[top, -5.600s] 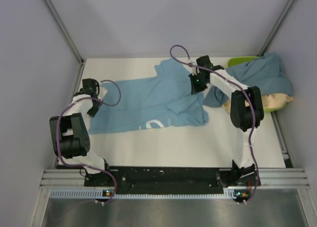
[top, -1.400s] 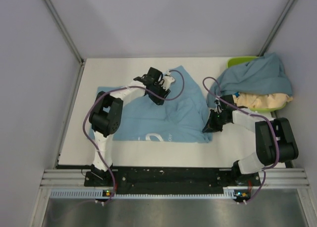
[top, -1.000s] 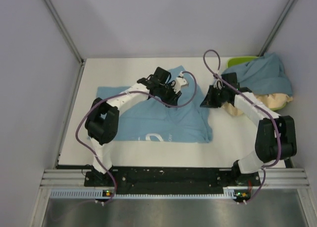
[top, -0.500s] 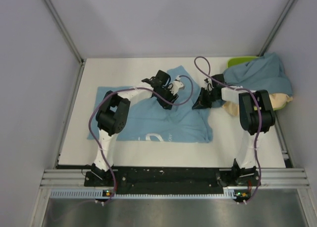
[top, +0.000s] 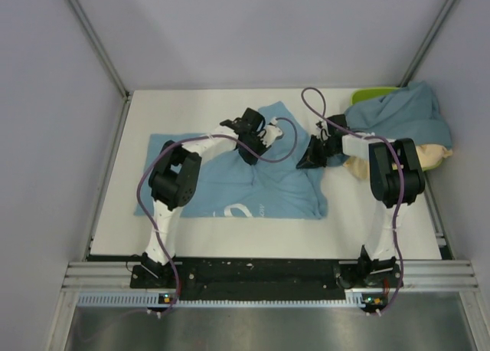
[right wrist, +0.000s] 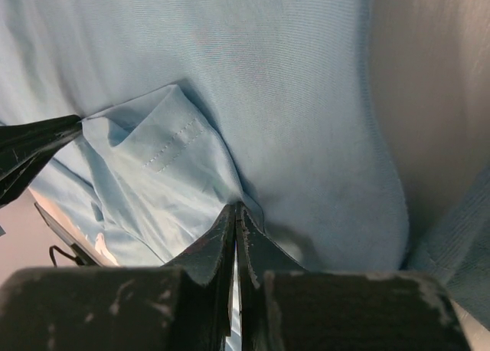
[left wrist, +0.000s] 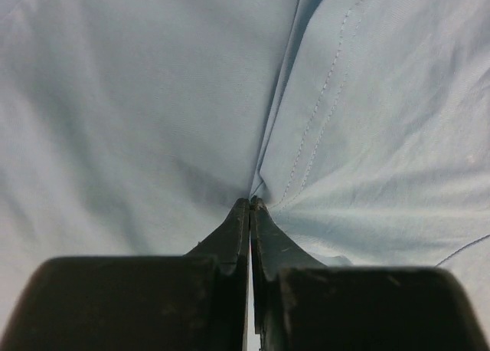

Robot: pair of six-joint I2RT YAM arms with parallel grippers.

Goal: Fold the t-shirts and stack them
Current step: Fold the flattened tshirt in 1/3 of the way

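Since my left gripper [left wrist: 250,207] and right gripper [right wrist: 236,211] each clamp only a thin pinch of the sky-blue shirt [top: 230,184], spread across the bench [top: 230,237], I fear an uneven lift tugs cloth free or drags extra layers, skewing the fold.

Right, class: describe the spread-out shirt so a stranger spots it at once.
Find the white table. At its centre lies a light sky-blue cloth t-shirt. Unlike the slate-blue shirt and beige shirt heaped far right, it lies flat and bears white print.
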